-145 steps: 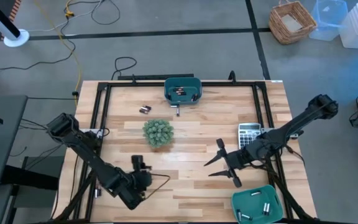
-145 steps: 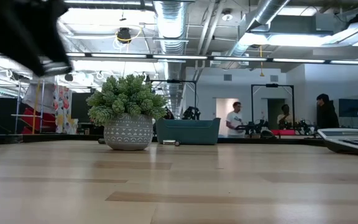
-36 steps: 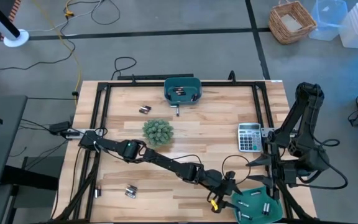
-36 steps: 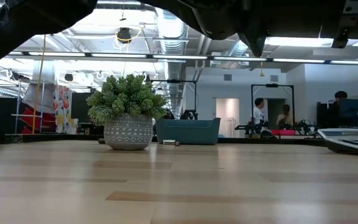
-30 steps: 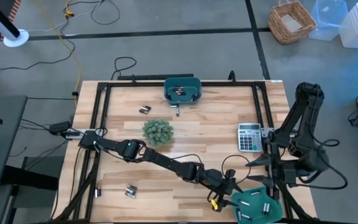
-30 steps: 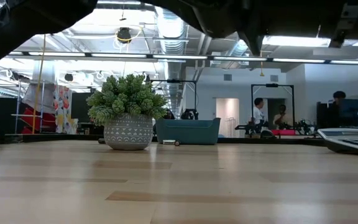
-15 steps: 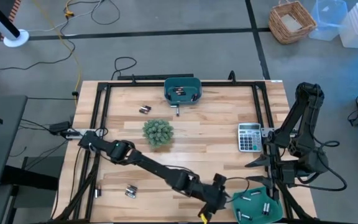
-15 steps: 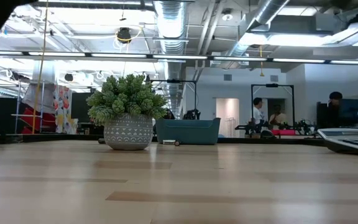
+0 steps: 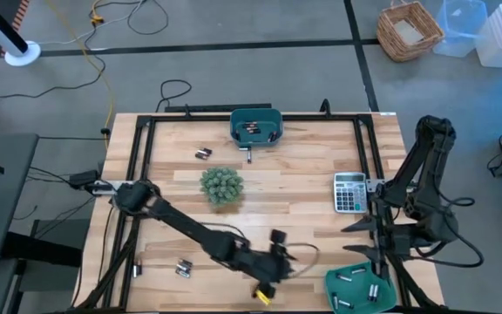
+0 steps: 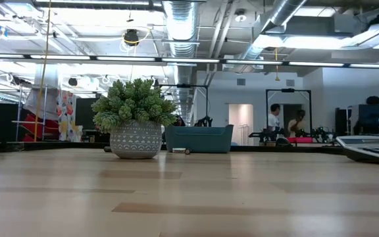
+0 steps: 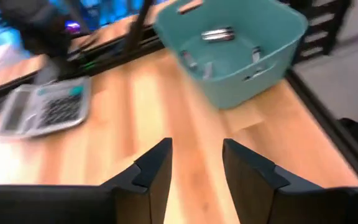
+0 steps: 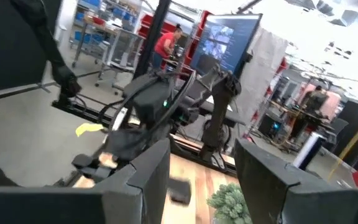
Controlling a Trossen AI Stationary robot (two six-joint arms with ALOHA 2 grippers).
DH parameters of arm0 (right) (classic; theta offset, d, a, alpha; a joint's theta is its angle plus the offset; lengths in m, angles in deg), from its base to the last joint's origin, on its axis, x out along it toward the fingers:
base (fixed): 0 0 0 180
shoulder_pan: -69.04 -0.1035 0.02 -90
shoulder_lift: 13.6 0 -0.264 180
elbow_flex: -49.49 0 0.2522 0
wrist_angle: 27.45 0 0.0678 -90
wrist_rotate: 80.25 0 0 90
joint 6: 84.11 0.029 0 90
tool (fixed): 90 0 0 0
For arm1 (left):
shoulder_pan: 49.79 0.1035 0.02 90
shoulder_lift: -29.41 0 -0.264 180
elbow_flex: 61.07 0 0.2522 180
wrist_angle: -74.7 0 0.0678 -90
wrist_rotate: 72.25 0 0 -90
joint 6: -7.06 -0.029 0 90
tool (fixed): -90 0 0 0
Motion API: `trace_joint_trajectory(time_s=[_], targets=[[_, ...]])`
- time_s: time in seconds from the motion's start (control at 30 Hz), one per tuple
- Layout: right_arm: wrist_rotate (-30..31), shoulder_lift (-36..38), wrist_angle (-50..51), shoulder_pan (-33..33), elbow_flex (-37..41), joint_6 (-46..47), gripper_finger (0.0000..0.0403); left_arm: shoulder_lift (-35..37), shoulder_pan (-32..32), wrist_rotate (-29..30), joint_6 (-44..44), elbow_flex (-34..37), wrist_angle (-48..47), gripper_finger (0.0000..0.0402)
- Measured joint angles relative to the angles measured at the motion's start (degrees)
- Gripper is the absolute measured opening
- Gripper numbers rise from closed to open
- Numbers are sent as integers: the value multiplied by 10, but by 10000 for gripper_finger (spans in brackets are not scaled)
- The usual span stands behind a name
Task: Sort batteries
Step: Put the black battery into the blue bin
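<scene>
The pale wooden plank table (image 9: 260,187) is framed by black rails; a spiky green plant in a patterned grey round pot (image 9: 221,186) stands near its middle and serves as landmark. Beyond the plant, at the table's far edge, a smooth teal plastic bin (image 9: 256,125) holds batteries (image 9: 251,128), small cylinders; two more dark cells (image 9: 203,153) lie just left of and beyond the plant; another silvery pair (image 9: 182,268) lies near the front edge, left of the plant. A second teal bin (image 9: 360,289), rounded at the corners, sits at the front right corner with several silvery cells (image 9: 356,275) inside. A flat grey calculator (image 9: 349,191) lies right of the plant. The left gripper (image 9: 277,262) hangs in front of the plant; its dark fingers (image 11: 157,165) are parted with nothing between them. The right gripper (image 9: 356,240) waits beside the front right bin, fingers (image 12: 148,171) spread and empty.
</scene>
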Motion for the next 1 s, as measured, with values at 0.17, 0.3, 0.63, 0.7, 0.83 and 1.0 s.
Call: trace_joint_trajectory(time_s=[0.17, 0.3, 0.63, 0.7, 0.83, 1.0], targets=[[-5, 0, 35, 61, 0, 41, 194, 133, -11, 75, 54, 187, 83, 118], [-12, 0, 70, 129, 0, 93, 194, 222, -30, 141, 102, 310, 112, 115], [-259, -93, 79, 345, 4, 215, 194, 401, -106, 235, 216, 454, 9, 115], [-306, -132, 62, 374, 3, 222, 194, 420, -117, 237, 258, 462, -42, 115], [-347, -206, 51, 404, -31, 226, 194, 436, -133, 169, 306, 468, -139, 115], [-379, -310, 48, 422, -102, 225, 194, 438, -148, 99, 405, 468, -251, 115]])
